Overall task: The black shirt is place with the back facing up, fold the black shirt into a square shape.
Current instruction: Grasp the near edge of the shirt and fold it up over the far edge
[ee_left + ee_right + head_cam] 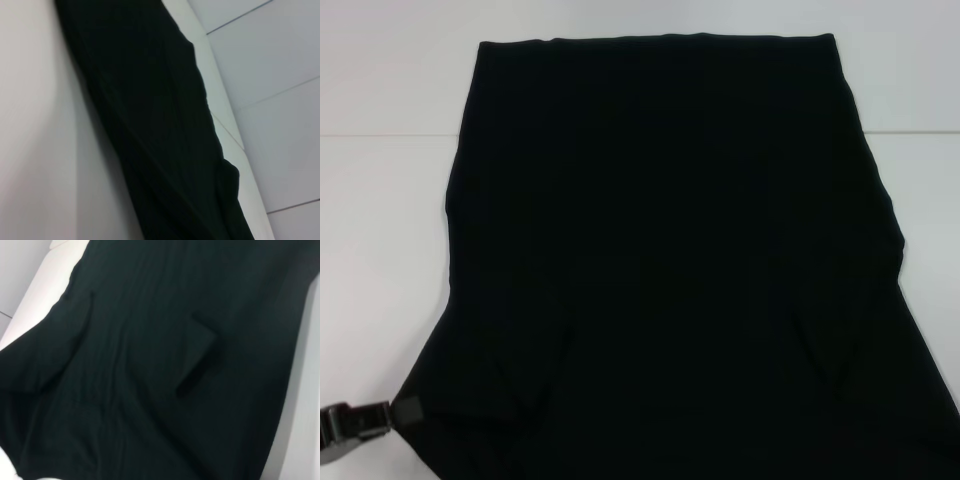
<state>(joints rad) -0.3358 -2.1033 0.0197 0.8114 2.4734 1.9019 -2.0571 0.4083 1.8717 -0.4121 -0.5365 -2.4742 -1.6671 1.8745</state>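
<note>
The black shirt lies spread over the white surface, filling most of the head view from its straight top edge down to the bottom of the frame, where it widens. No print shows on its upper side. At the lower left corner of the frame the left gripper sits at the shirt's edge; its fingers are closed on the cloth. The right gripper is out of sight.
</note>
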